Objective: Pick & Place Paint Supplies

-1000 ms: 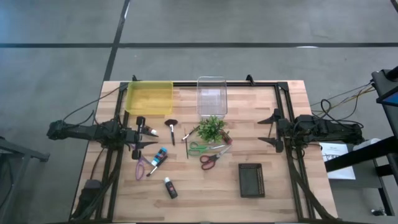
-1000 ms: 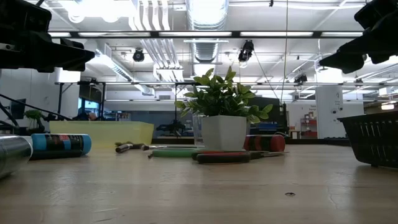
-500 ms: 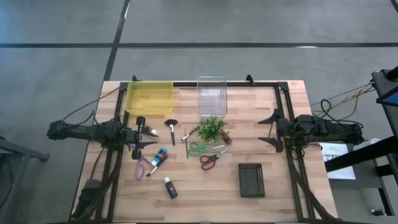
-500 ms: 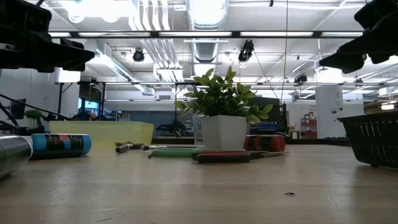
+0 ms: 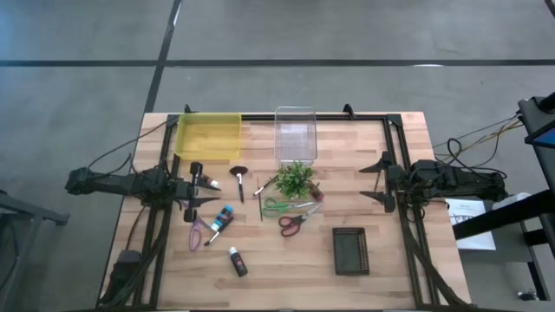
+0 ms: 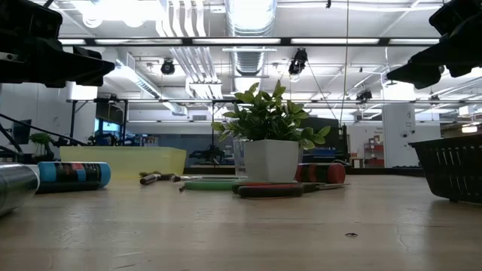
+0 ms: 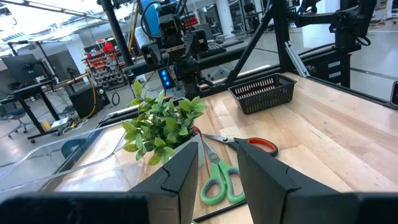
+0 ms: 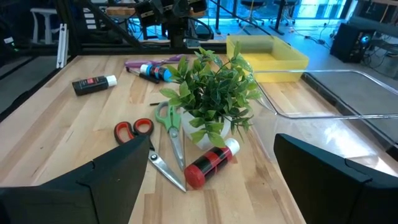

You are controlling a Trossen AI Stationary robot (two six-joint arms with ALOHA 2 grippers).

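The paint supplies lie loose on the wooden table around a small potted plant (image 5: 295, 179): green scissors (image 5: 279, 206), red scissors (image 5: 293, 224), purple scissors (image 5: 198, 234), a blue tube (image 5: 224, 217), a black tube with a white cap (image 5: 237, 261), a red-and-black tube (image 8: 210, 163) and a fan brush (image 5: 238, 180). My left gripper (image 5: 206, 191) hovers open at the left side, pointing level at the items, with nothing between its fingers (image 7: 180, 180). My right gripper (image 5: 379, 182) hovers wide open at the right side, also holding nothing.
A yellow tray (image 5: 208, 136) and a clear bin (image 5: 295, 134) stand at the far edge. A black mesh basket (image 5: 350, 250) sits near the front right. Bare wood lies between the plant and my right gripper.
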